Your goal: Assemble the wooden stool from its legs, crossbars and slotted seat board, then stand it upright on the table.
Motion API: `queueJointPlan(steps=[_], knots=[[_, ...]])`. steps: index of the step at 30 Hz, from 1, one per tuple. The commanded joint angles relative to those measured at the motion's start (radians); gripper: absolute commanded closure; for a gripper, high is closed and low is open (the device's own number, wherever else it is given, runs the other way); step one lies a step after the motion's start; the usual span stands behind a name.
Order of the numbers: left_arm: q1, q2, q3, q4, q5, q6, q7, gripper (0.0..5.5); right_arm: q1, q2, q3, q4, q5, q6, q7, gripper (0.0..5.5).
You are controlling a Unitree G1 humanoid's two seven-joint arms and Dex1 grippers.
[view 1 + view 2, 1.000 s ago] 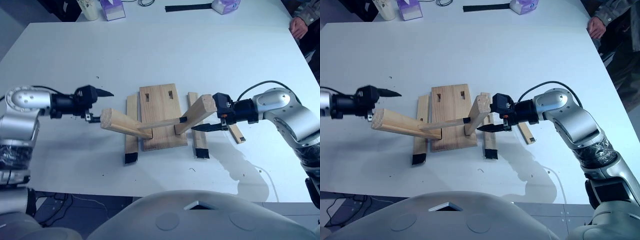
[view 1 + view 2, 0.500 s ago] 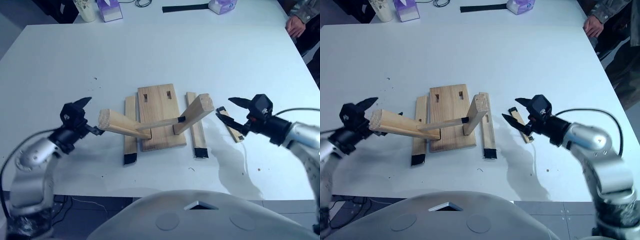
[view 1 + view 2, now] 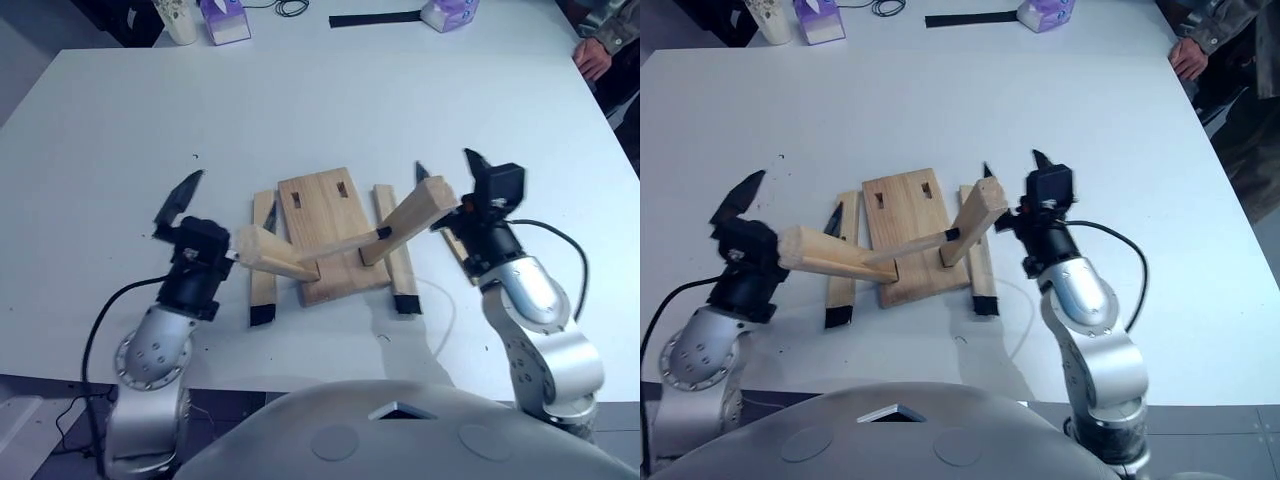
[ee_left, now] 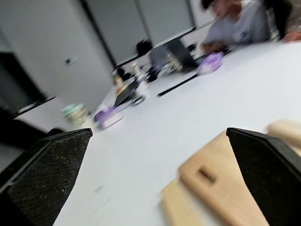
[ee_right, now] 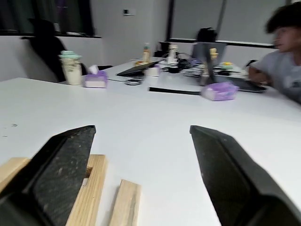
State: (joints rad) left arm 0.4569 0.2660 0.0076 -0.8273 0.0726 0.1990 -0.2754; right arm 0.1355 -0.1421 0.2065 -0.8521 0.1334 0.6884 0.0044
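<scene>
Left gripper [image 3: 226, 205] and right gripper [image 3: 445, 167] both spread wide, gripping nothing, flanking leg-crossbar frame [image 3: 340, 243]. Grip legs squarely, level frame, press down in seat board [image 3: 320, 205] slots.

Open worktop [image 3: 350, 110] beyond, crowded middle
The far half is open up to the cup [image 3: 178, 18], boxes [image 3: 225, 20] and black strip [image 3: 375, 17] at its edge. The seat board [image 3: 320, 205], the flat legs [image 3: 262, 290] beside it and the raised leg frame [image 3: 335, 245] fill the centre, with the left pincer [image 3: 228, 205] and right pincer [image 3: 445, 165] at the frame's two ends.

Leg frame [image 3: 340, 243] stands in seat board [image 3: 320, 200] on table [image 3: 400, 110].
</scene>
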Motion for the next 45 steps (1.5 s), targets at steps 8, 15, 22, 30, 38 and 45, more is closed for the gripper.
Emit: queueJointPlan(steps=[8, 15, 22, 30, 38, 45], knots=[[-0.126, 0.008, 0.048, 0.157, 0.033, 0.071, 0.049, 0.2, -0.001, 0.028, -0.022, 0.078, 0.01, 0.041, 0.017, 1.8], [-0.02, 0.017, 0.163, 0.091, -0.01, 0.034, 0.029, 0.2, 0.009, -0.019, -0.212, 0.034, 0.005, 0.035, 0.023, 1.8], [0.148, -0.004, 0.274, -0.063, -0.071, 0.05, 0.007, 0.2, 0.15, -0.066, -0.233, -0.176, -0.036, 0.092, 0.012, 1.8], [0.036, 0.024, -0.12, -0.137, 0.018, 0.138, -0.046, 0.2, -0.014, 0.074, 0.246, -0.151, -0.022, 0.267, -0.039, 1.8], [0.035, 0.05, -0.011, -0.062, 0.025, 0.109, -0.023, 0.2, 0.063, 0.009, 0.098, -0.089, -0.055, 0.22, -0.012, 1.8], [-0.033, 0.067, 0.06, 0.206, 0.023, -0.013, -0.006, 0.2, -0.01, -0.063, -0.031, 0.175, -0.082, 0.021, 0.065, 1.8]])
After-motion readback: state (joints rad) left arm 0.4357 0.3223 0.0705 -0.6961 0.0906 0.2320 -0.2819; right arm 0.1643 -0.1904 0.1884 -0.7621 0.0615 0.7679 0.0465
